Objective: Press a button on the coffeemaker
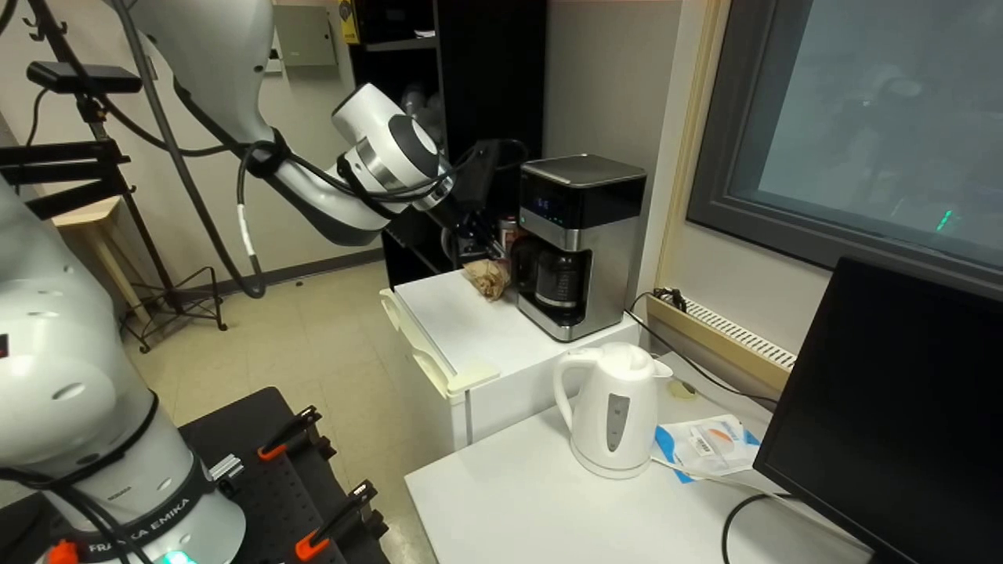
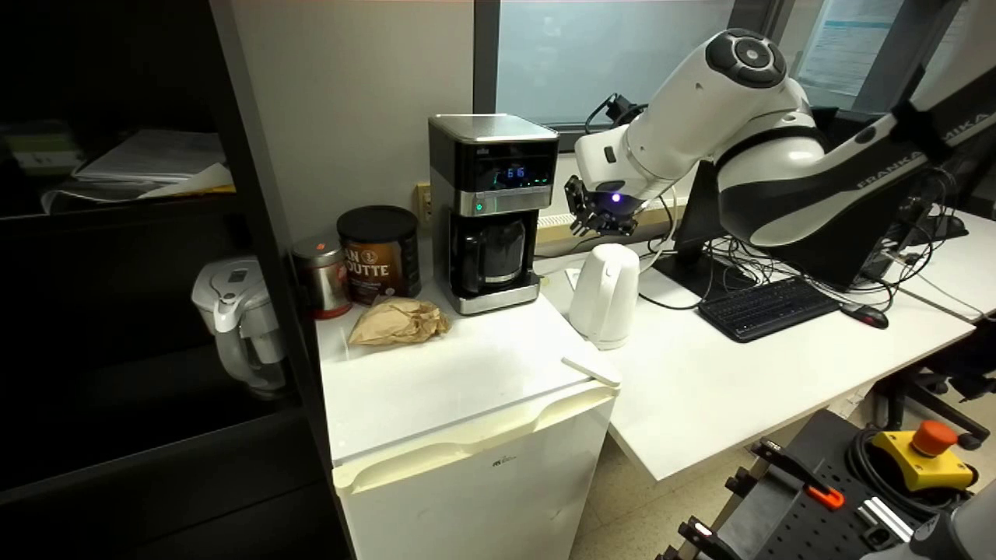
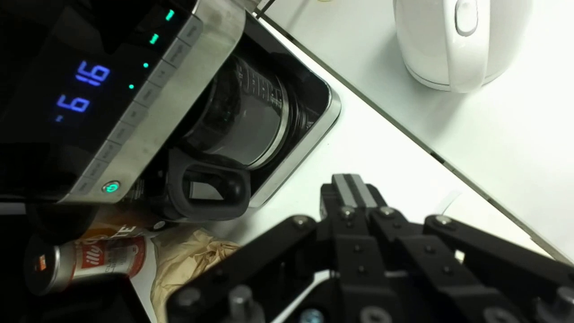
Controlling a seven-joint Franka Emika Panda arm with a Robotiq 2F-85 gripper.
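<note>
The coffeemaker (image 1: 623, 258) is a black and silver boxy machine, upright on the white fridge top; it also shows in an exterior view (image 2: 498, 155). In the wrist view, its front (image 3: 179, 89) fills the upper left, with a lit blue clock display (image 3: 85, 87). A row of flat buttons (image 3: 134, 113) runs along the silver band, ending in a green-lit power button (image 3: 110, 186). The dark carafe (image 3: 242, 116) sits inside. My gripper (image 3: 354, 190) is shut and empty, fingertips together, in front of the machine and apart from it. It shows in both exterior views (image 1: 495, 247) (image 2: 591, 224).
A white kettle (image 1: 623, 407) stands on the desk beside the fridge. A crumpled paper bag (image 2: 397, 320), a small can (image 2: 323, 276) and a large coffee tub (image 2: 377, 253) sit beside the coffeemaker. A black shelf (image 2: 257, 233) and a monitor (image 1: 901, 415) flank the area.
</note>
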